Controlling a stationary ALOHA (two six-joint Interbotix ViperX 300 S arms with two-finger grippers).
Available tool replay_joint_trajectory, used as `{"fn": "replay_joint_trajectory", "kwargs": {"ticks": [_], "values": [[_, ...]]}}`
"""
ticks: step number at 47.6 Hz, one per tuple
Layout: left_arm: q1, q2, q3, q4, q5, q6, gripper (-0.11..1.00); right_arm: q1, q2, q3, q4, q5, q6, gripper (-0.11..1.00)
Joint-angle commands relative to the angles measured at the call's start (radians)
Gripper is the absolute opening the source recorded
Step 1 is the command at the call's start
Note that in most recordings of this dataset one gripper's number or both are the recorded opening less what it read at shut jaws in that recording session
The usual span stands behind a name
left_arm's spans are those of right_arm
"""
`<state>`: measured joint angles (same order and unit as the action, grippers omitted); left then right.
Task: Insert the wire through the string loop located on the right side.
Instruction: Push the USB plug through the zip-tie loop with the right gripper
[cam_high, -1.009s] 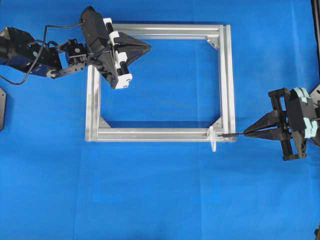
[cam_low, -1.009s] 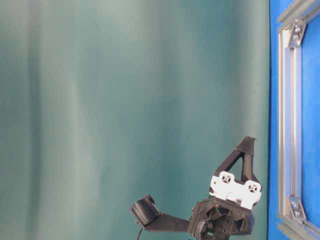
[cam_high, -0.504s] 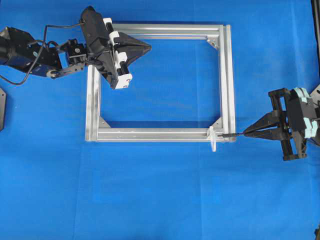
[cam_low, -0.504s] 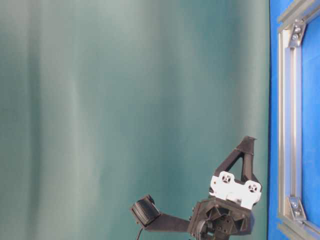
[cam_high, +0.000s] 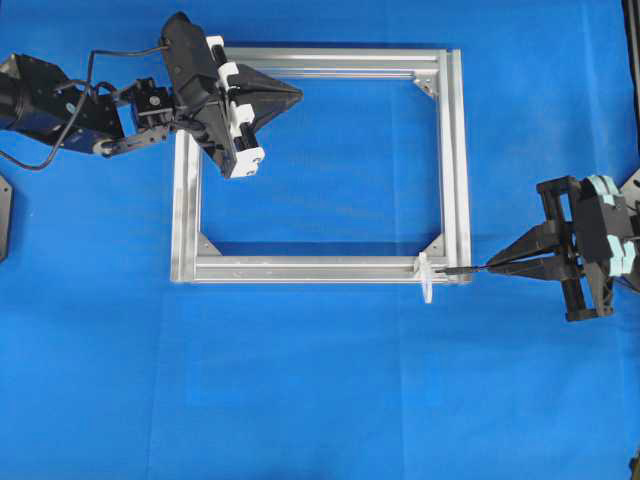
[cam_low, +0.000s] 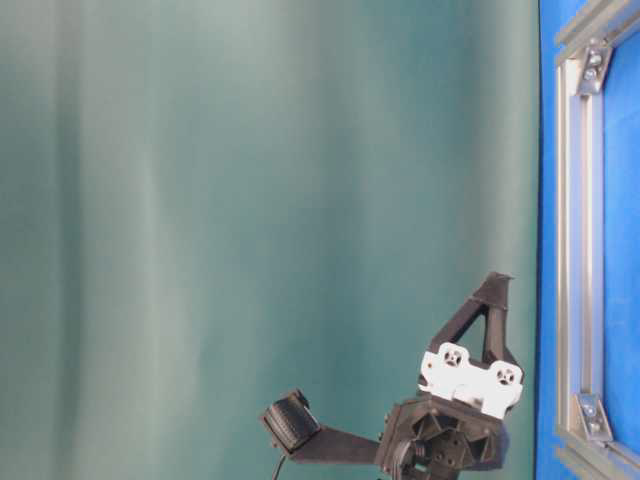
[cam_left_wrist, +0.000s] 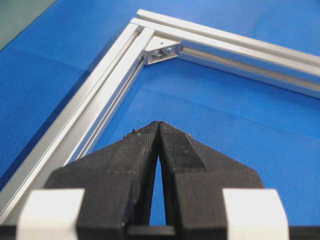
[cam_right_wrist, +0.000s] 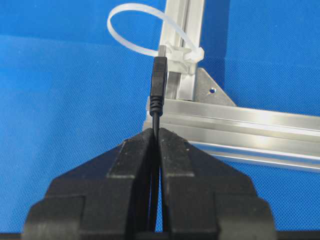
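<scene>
The wire (cam_right_wrist: 159, 80) is a thin black cable ending in a small plug, and my right gripper (cam_right_wrist: 156, 131) is shut on the cable just behind that plug. The plug points at the white string loop (cam_right_wrist: 186, 53), which is tied to the frame's near right corner. Its pale tip sits just short of the loop's clasp, and the loop's opening lies to the plug's left. From overhead, the wire's plug (cam_high: 455, 269) sits just right of the string loop (cam_high: 426, 278), ahead of my right gripper (cam_high: 492, 266). My left gripper (cam_high: 298, 93) is shut on nothing above the frame's far left corner.
The square aluminium frame (cam_high: 455, 160) lies flat on the blue cloth, with silver corner brackets (cam_left_wrist: 161, 50) inside its corners. The left arm (cam_high: 60, 105) and its black cables stretch in from the left edge. The left gripper (cam_low: 497, 282) shows beside the frame rail (cam_low: 575, 250) well above the table.
</scene>
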<state>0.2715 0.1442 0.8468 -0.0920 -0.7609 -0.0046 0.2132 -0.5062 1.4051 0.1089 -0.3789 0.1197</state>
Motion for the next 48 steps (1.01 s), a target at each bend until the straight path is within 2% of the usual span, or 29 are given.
{"fn": "replay_joint_trajectory", "kwargs": {"ticks": [1, 30, 48], "values": [[0.0, -0.032, -0.017, 0.003, -0.008, 0.0, 0.0, 0.0, -0.003, -0.012, 0.0, -0.012, -0.002, -0.04], [0.0, -0.032, -0.017, 0.003, -0.008, 0.0, 0.0, 0.0, 0.008, -0.017, 0.0, -0.043, 0.0, -0.04], [0.0, -0.032, -0.018, 0.003, -0.008, 0.002, 0.0, -0.002, 0.17, -0.078, 0.003, -0.147, 0.0, -0.04]]}}
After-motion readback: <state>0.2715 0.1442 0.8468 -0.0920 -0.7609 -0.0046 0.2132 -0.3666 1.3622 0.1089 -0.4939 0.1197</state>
